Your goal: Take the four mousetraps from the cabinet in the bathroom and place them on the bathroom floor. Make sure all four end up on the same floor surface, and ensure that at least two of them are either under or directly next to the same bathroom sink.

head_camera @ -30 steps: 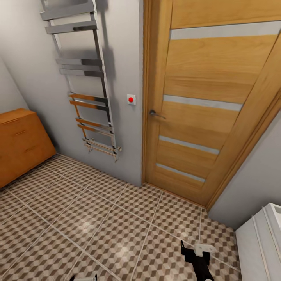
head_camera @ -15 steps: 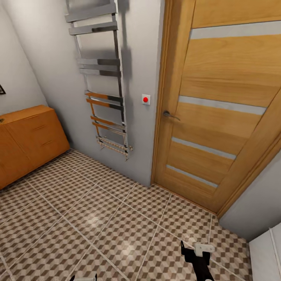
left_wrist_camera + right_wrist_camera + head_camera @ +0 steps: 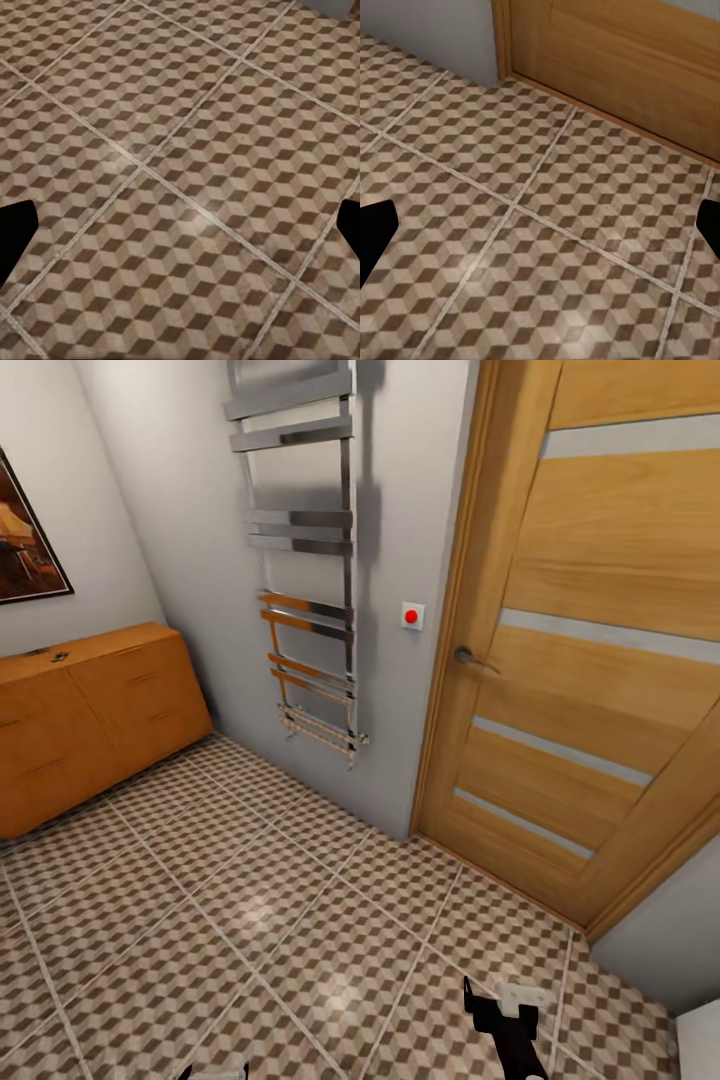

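The orange-brown cabinet (image 3: pixel 95 710) stands against the left wall in the head view, its drawers shut. A small dark flat thing (image 3: pixel 52 655) lies on its top, too small to tell whether it is a mousetrap. The cube-patterned bathroom floor (image 3: pixel 250 900) spreads between me and the cabinet. My right gripper (image 3: pixel 505 1015) hangs low over the tiles near the door; in its wrist view it (image 3: pixel 540 229) is open over bare floor. My left gripper (image 3: pixel 215 1072) barely enters at the bottom edge, and its wrist view has it (image 3: pixel 180 232) open over tiles. The sink is out of view.
A chrome towel rail (image 3: pixel 310 560) hangs on the far wall beside a red button (image 3: pixel 411 616). The shut wooden door (image 3: pixel 600 660) stands at the right. A framed picture (image 3: pixel 25 540) hangs above the cabinet. A white corner (image 3: pixel 702 1045) shows at the lower right.
The whole head view has swung to the left: more of the cabinet and the framed picture have come into view, and the white unit at the right has nearly left it. Both grippers keep their pose.
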Robot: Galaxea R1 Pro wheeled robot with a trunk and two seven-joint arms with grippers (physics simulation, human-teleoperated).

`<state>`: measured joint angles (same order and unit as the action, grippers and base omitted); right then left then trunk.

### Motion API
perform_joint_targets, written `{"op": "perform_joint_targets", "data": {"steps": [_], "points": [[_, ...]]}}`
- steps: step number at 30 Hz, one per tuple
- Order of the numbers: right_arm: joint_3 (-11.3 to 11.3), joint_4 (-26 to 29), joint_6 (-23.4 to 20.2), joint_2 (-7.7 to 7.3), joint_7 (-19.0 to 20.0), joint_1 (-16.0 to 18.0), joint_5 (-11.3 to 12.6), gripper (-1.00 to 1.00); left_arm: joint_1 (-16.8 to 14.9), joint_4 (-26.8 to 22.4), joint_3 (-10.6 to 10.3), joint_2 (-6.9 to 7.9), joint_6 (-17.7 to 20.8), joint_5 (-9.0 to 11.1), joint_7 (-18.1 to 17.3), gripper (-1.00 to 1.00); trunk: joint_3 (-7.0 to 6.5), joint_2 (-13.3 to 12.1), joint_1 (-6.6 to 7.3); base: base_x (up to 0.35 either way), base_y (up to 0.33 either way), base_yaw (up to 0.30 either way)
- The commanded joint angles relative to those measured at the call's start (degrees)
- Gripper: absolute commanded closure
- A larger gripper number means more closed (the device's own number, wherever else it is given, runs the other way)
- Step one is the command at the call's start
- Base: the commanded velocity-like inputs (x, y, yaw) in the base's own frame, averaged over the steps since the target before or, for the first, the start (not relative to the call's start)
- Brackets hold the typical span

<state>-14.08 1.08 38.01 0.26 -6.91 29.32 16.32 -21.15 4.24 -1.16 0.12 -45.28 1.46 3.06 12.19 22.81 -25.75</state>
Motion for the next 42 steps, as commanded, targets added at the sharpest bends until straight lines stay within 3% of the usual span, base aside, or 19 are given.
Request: {"op": "perform_joint_targets", "data": {"steps": [1, 42], "points": [[-0.51, -0.03, 0.14, 0.01, -0.29, 0.04, 0.29, -1.0, -0.12, 0.24, -0.16, -0.02, -0.33, 0.13, 0.14, -1.0, 0.11, 0.11, -0.03, 0.0, 0.0, 0.212], [-0.55, -0.05, 0.14, 0.01, -0.29, 0.04, 0.29, -1.0, -0.12, 0.24, -0.16, -0.04, -0.25, 0.13, 0.13, -1.0, 0.11, 0.11, -0.03, 0.0, 0.0, 0.212]]}}
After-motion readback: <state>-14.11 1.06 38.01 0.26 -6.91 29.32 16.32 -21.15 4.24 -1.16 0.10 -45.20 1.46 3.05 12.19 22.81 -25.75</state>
